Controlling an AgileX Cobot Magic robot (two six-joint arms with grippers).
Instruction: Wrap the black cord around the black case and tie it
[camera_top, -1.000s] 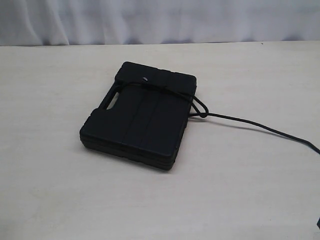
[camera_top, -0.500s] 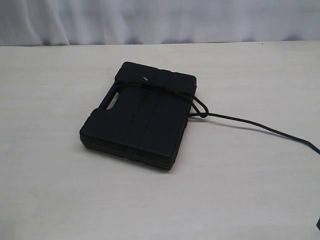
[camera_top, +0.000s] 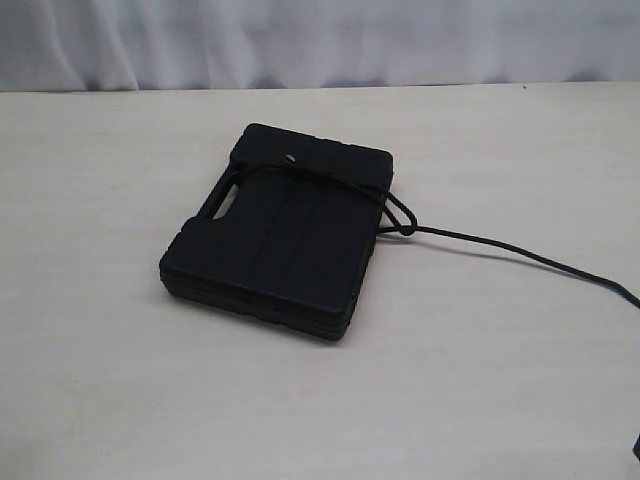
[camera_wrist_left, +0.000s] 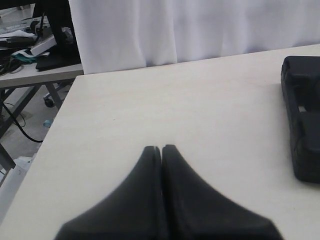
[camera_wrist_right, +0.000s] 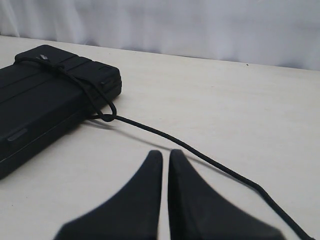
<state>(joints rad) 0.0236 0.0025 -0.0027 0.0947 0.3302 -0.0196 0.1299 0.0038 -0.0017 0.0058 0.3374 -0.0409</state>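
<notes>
The black case (camera_top: 278, 240) lies flat on the pale table, handle slot toward the left. The black cord (camera_top: 500, 247) crosses its far end, forms a knotted loop (camera_top: 400, 222) beside the case's right edge, and trails off to the right across the table. In the right wrist view the cord (camera_wrist_right: 200, 150) passes just beyond my right gripper (camera_wrist_right: 165, 154), which is shut and holds nothing; the case (camera_wrist_right: 45, 100) lies farther off. My left gripper (camera_wrist_left: 156, 149) is shut and empty above bare table, with the case (camera_wrist_left: 302, 120) off to one side. Neither gripper shows in the exterior view.
A white curtain (camera_top: 320, 40) hangs behind the table's far edge. The left wrist view shows the table's side edge (camera_wrist_left: 55, 125), with a cluttered desk (camera_wrist_left: 35, 60) and cables on the floor beyond it.
</notes>
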